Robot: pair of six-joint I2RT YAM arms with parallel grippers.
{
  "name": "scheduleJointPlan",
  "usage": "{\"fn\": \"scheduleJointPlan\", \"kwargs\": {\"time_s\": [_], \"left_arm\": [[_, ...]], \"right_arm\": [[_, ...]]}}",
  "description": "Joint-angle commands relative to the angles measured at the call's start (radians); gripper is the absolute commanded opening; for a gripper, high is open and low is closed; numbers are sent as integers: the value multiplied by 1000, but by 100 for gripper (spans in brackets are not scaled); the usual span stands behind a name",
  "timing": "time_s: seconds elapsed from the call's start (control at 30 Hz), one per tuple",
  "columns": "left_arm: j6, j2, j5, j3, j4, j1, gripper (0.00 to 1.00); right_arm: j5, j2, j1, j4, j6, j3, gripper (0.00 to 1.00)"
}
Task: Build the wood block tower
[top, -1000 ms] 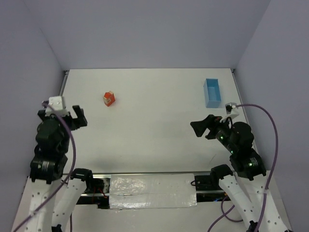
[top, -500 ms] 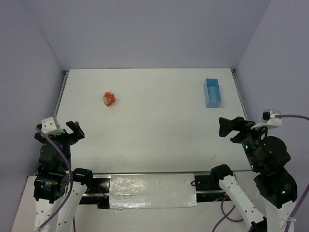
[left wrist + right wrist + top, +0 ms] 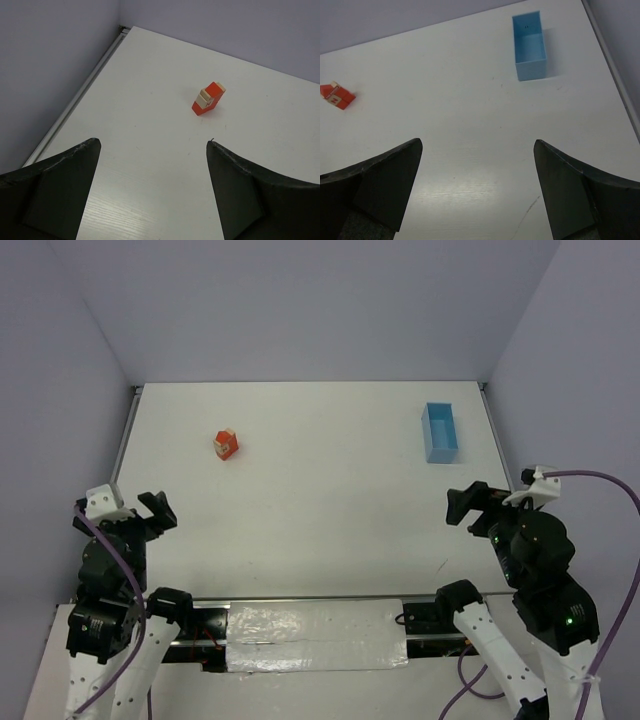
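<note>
The wood block tower (image 3: 226, 443) is a small red-orange and tan stack on the white table, at the far left. It shows in the left wrist view (image 3: 208, 98) ahead of the fingers, and at the left edge of the right wrist view (image 3: 337, 96). My left gripper (image 3: 147, 511) is open and empty, pulled back near the table's left front. My right gripper (image 3: 468, 505) is open and empty, near the right front. Both are far from the tower.
A light blue rectangular box (image 3: 439, 432) stands at the back right, open at the top, also seen in the right wrist view (image 3: 529, 45). Grey walls close the table at the back and both sides. A metal rail (image 3: 80, 95) runs along the left edge.
The left arm drew back slightly toward the front and the right arm moved right over the last second. The right gripper then came slightly left and up. The tower has not moved.
</note>
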Motion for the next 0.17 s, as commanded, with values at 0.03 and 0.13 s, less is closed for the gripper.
{"fn": "scheduleJointPlan", "kwargs": {"time_s": [0.03, 0.13], "left_arm": [[-12, -17, -14, 1, 41, -6, 100], [-7, -15, -6, -1, 45, -7, 99]], "right_arm": [[8, 42, 9, 24, -13, 32, 100], [4, 42, 8, 30, -11, 29, 100]]}}
